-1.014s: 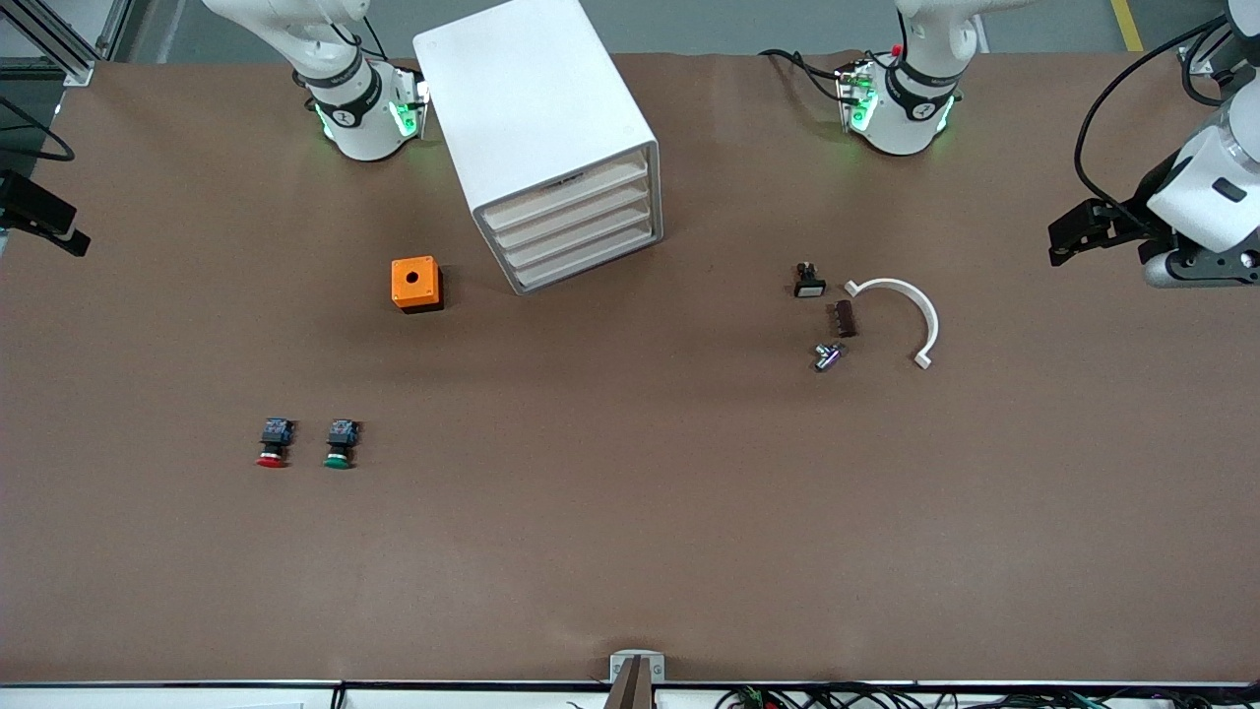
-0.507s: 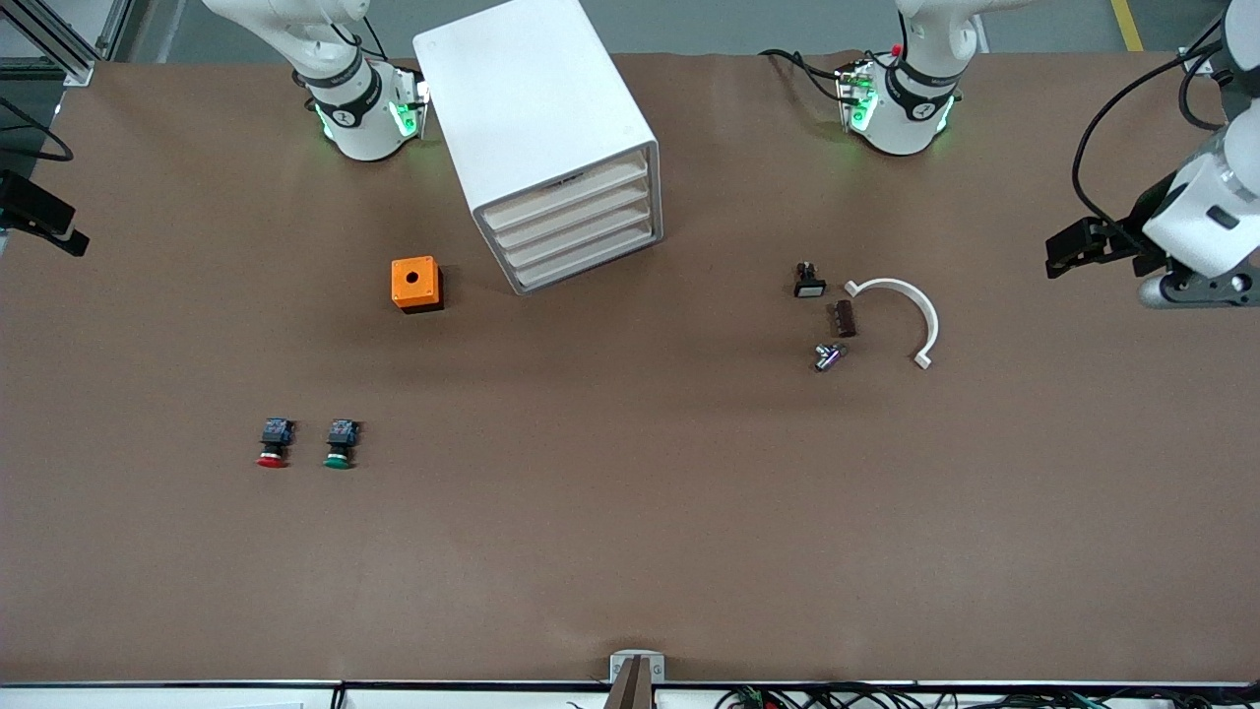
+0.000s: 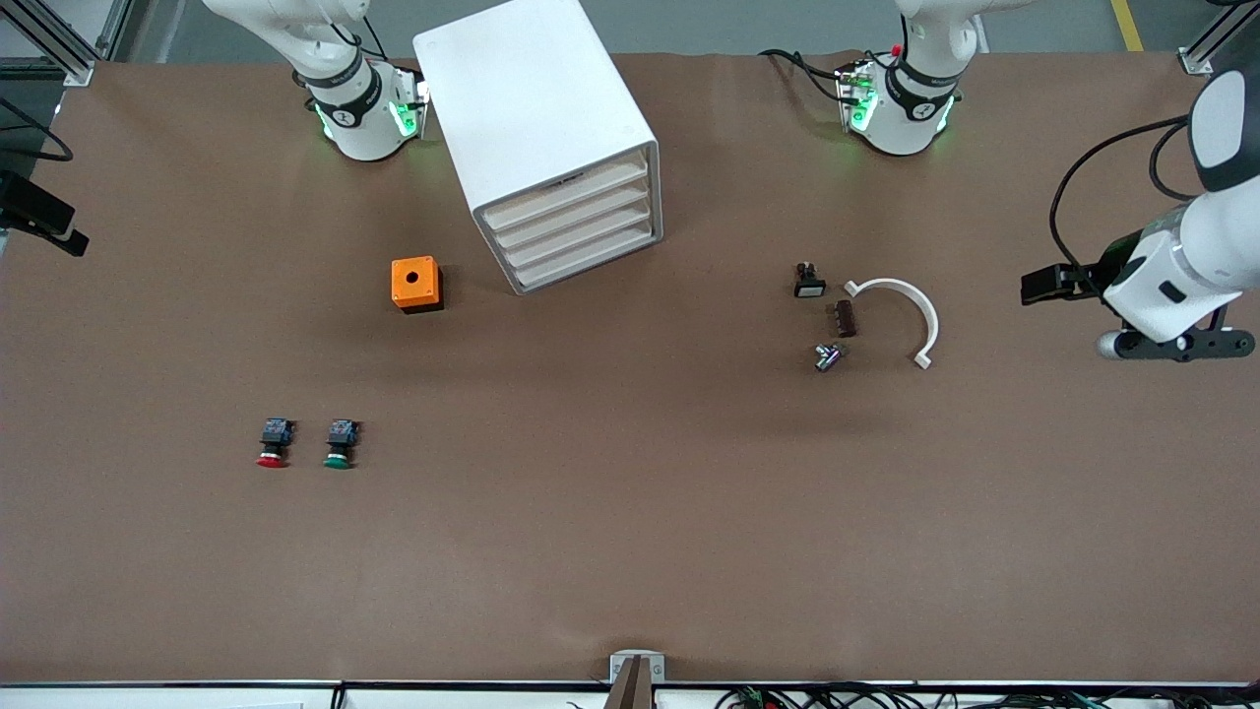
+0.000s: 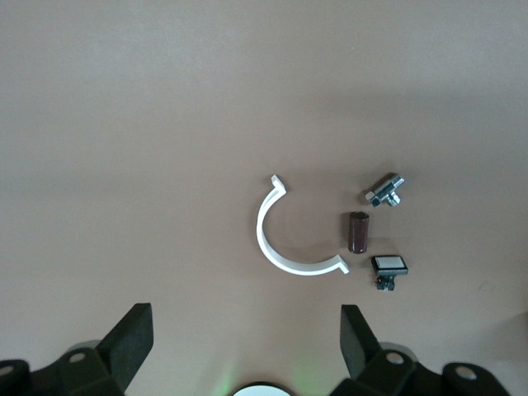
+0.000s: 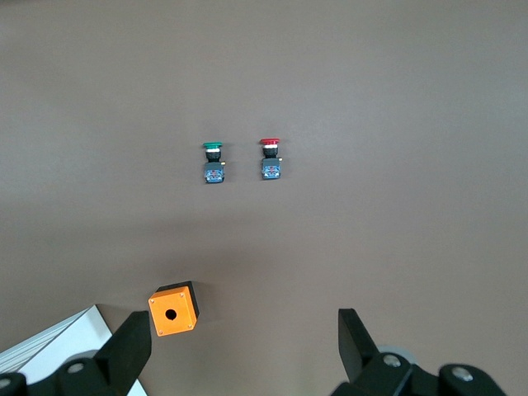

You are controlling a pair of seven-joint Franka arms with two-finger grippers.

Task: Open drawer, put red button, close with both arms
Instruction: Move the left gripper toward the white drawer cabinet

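Observation:
The white cabinet (image 3: pixel 536 108) stands between the two arm bases, and its four beige-fronted drawers (image 3: pixel 576 226) are all shut. The red button (image 3: pixel 273 443) lies on its side toward the right arm's end of the table, beside a green-capped one (image 3: pixel 340 443). Both also show in the right wrist view, the red button (image 5: pixel 270 157) next to the green one (image 5: pixel 213 162). My right gripper (image 5: pixel 243 342) hangs open and empty high at the right arm's end. My left gripper (image 3: pixel 1045 285) is open and empty over bare table at the left arm's end, also seen as the left gripper (image 4: pixel 245 338).
An orange box with a hole (image 3: pixel 415 284) sits beside the cabinet. A white curved piece (image 3: pixel 914 293), a brown cylinder (image 3: pixel 845 318), a metal fitting (image 3: pixel 827 356) and a small black part (image 3: pixel 809 281) lie toward the left arm's end. My right gripper (image 3: pixel 39 217) juts in at the table's edge.
The left arm has swung down and its gripper has moved toward the white curved piece. Everything on the table has stayed where it was.

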